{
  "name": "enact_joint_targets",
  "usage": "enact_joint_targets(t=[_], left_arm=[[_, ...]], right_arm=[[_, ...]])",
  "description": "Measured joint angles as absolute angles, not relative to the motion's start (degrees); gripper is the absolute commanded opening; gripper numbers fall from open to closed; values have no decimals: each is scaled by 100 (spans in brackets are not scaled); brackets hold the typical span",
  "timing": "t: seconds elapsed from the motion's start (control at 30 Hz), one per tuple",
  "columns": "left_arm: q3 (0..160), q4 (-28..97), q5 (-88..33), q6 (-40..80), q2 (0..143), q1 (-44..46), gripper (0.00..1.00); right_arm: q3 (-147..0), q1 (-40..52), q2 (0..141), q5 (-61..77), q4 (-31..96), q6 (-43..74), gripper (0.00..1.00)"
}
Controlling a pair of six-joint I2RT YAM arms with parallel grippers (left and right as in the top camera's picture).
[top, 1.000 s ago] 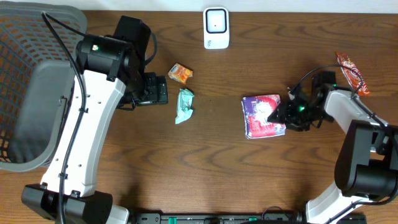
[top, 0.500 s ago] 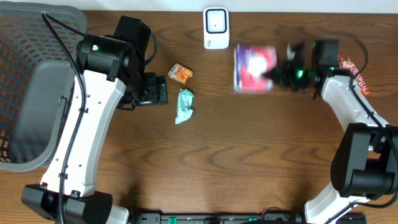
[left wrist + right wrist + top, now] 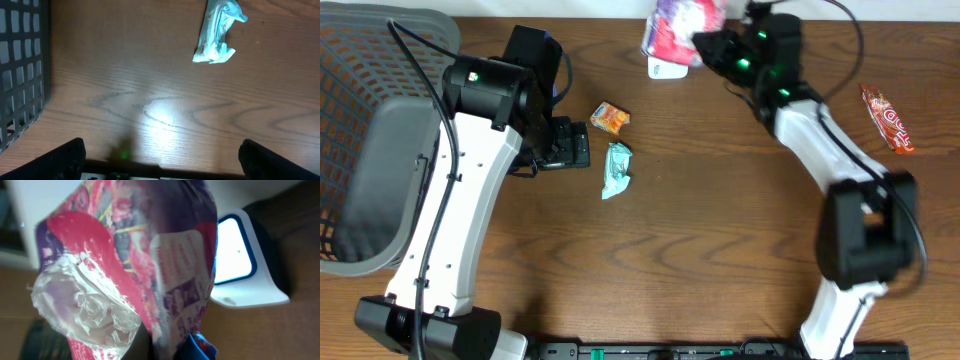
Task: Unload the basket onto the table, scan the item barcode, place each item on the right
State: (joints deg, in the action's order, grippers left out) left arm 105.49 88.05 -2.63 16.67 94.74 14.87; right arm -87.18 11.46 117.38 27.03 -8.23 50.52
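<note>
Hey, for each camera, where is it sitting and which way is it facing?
Overhead: above the table, looking straight down; the left arm and right arm show.
Left wrist: on the left arm, facing down at wood, the teal packet and basket wall; its open fingers sit in the bottom corners.
Right wrist: on the right arm, facing the pink packet held close, scanner behind; its fingers mostly hidden.
Shared: overhead and right wrist both show the pink packet and scanner.

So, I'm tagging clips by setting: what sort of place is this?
Probably a mock shop checkout on a table: the right gripper holds a pink packet up by a white barcode scanner, and a grey mesh basket sits at the left.
</note>
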Motion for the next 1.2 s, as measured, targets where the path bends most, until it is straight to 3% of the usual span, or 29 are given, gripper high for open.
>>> enact_joint_targets(t=[0.23, 0.5, 0.77, 0.93, 0.97, 1.0, 1.07, 1.1, 1.2], left_arm=[[10549, 8807, -263, 1667, 9474, 1487, 98], [10549, 8807, -266, 1669, 9474, 1487, 98], [10549, 8807, -263, 1669, 9474, 1487, 98], [10549, 8807, -266, 1669, 9474, 1490, 98], [10551, 8807, -263, 1667, 9474, 1487, 98], [10549, 8807, -263, 1669, 9474, 1487, 98], [10549, 8807, -263, 1669, 9474, 1487, 98], [10549, 8807, -263, 1669, 9474, 1487, 98], [10551, 8807, -263, 1669, 9474, 1490, 98]], right_arm=[[-11319, 1170, 13622, 2443, 1122, 4786, 1], [-12693, 886, 13725, 2405, 2958, 3865, 1], [-13176, -489, 12881, 1321, 5690, 2394, 1], [-13128, -1472, 12792, 379, 6482, 1389, 1], [-13074, -1608, 12801, 270, 6571, 1205, 5], [-13019, -1712, 12805, 187, 6639, 1070, 16], [-12890, -1857, 12807, 102, 6674, 845, 53], [-12853, -1900, 12809, 78, 6696, 777, 65], [-12825, -1944, 12814, 54, 6796, 620, 75]])
